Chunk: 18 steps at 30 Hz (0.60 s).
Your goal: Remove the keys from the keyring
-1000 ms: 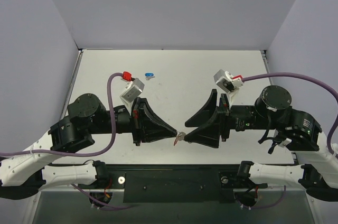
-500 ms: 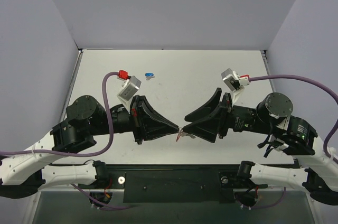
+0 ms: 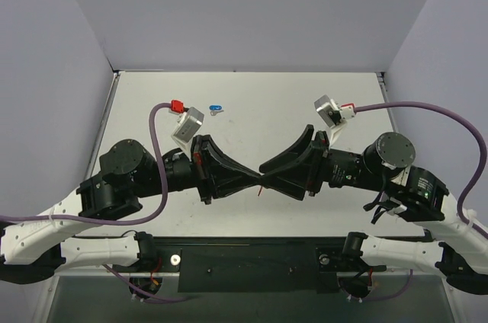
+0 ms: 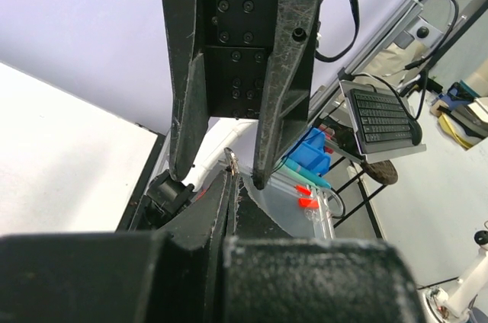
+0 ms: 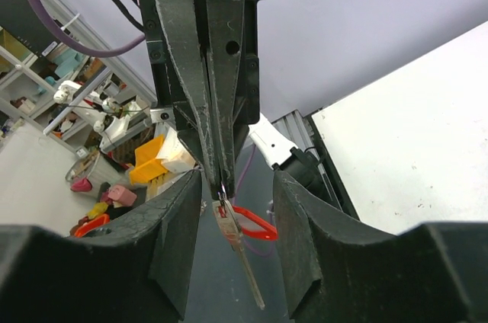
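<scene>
My left gripper [image 3: 255, 179] is shut on the keyring [image 5: 224, 188], pinching the thin metal ring at its fingertips above the table. In the right wrist view the silver key [image 5: 245, 256] and the red tag [image 5: 256, 225] hang down from that ring. My right gripper [image 3: 265, 175] is open, its two fingers [image 5: 303, 251] standing either side of the left gripper's tips and the hanging key without touching them. In the left wrist view the ring [image 4: 229, 158] peeks out above my closed fingertips [image 4: 227, 186]. The red tag shows faintly from above [image 3: 261, 189].
A second, blue-tagged key [image 3: 216, 109] lies on the white table [image 3: 274, 102] at the back left of centre. Grey walls enclose the table on three sides. Both arms meet over the table's middle front.
Both grippers have moved up and away from the front edge and closer together. The right gripper's open fingers now straddle the left gripper's tips; before, they were just short of them.
</scene>
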{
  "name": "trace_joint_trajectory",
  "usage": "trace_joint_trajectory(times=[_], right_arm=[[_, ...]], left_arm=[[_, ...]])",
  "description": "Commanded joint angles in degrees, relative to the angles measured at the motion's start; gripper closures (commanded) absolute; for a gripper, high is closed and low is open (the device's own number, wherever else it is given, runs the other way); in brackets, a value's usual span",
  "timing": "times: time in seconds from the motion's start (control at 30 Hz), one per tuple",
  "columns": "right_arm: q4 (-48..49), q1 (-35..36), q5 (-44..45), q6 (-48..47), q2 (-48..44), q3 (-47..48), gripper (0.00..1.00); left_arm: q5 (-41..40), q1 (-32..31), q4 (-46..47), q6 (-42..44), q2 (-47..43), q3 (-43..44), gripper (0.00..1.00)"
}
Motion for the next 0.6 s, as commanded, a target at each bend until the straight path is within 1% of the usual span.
trace_joint_trajectory(times=[0.0, 0.07, 0.1, 0.2, 0.27, 0.37, 0.57], right_arm=[[7.47, 0.28, 0.41, 1.83, -1.41, -1.68, 0.60], [7.57, 0.19, 1.82, 1.83, -1.94, -2.39, 0.57], [9.31, 0.28, 3.56, 2.09, -2.55, -2.74, 0.57], [11.44, 0.19, 5.34, 2.97, -3.78, -5.11, 0.57], [11.88, 0.19, 5.87, 2.97, -4.05, -5.73, 0.58], [12.31, 0.19, 7.27, 3.06, -4.75, -6.26, 0.64], [13.46, 0.19, 8.15, 3.41, -4.93, -6.70, 0.67]], left_arm=[[-4.40, -0.87, 5.00, -0.22, -0.89, -0.84, 1.00], [-5.81, -1.05, 5.70, -0.13, -1.07, -1.02, 1.00], [-6.34, -1.05, 6.05, -0.22, -1.07, -1.02, 1.00], [-8.01, -1.14, 6.49, 0.04, -1.16, -0.67, 1.00], [-8.80, -1.14, 6.67, 0.30, -1.25, -0.49, 1.00], [-9.07, -1.14, 7.28, 0.31, -1.33, -0.40, 1.00], [-8.98, -1.14, 6.58, 0.48, -1.07, -0.05, 1.00]])
